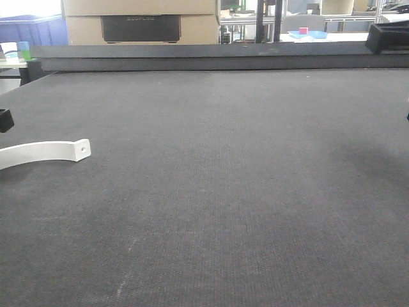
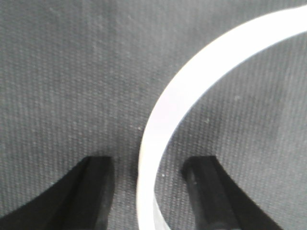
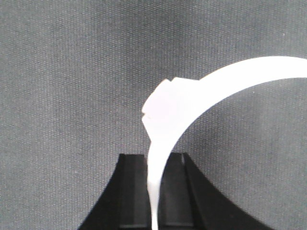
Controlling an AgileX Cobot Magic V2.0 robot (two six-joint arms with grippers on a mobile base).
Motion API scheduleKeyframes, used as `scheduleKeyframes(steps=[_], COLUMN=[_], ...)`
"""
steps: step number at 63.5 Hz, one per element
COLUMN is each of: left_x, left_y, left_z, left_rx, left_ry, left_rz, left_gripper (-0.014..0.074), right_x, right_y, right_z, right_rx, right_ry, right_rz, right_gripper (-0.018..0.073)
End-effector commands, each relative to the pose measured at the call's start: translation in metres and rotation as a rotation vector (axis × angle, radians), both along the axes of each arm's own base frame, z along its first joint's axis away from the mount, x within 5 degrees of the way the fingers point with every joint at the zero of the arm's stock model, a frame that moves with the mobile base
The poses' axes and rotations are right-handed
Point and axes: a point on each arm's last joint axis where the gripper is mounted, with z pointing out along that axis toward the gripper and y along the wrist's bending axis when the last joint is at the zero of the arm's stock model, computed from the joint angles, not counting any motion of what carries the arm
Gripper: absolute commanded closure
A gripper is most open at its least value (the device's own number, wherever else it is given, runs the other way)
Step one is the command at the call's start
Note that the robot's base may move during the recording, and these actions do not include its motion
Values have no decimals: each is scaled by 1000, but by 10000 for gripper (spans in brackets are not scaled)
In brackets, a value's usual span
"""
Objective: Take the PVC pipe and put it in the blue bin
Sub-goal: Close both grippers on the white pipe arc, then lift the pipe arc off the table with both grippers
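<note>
A white curved PVC pipe (image 1: 38, 152) lies on the dark mat at the far left, its squared end with one small hole pointing right. In the left wrist view this arc (image 2: 192, 76) runs between the fingers of my left gripper (image 2: 148, 163), which is open with a gap on both sides of the pipe. My right gripper (image 3: 154, 158) is shut on a second white curved piece (image 3: 168, 110), whose arc sweeps up and to the right over the mat. In the front view only a black bit of the left gripper (image 1: 5, 119) shows at the left edge.
A dark blue bin (image 1: 35, 29) stands beyond the table's far left corner. A raised black rail (image 1: 204, 57) runs along the far edge. A cardboard box (image 1: 140, 22) stands behind it. A black object (image 1: 386, 38) sits at the far right.
</note>
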Motion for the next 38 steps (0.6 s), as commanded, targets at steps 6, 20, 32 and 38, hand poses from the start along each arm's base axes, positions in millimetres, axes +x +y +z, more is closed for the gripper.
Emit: scheduleKeyframes(steps=[6, 20, 32, 38], left_x=[0, -1, -6, -9], left_y=[0, 0, -1, -2], left_z=[-2, -2, 5, 15], left_rx=[0, 0, -12, -15], left_ry=[6, 18, 75, 74], left_rz=[-2, -2, 5, 4], left_gripper=[347, 603, 708, 708], right_x=[0, 1, 1, -2], right_y=[0, 0, 0, 0], right_z=[4, 4, 5, 8], right_rx=[-9, -7, -4, -5], right_ry=[-25, -37, -57, -47], right_rz=[13, 13, 13, 13], right_gripper=[727, 727, 727, 727])
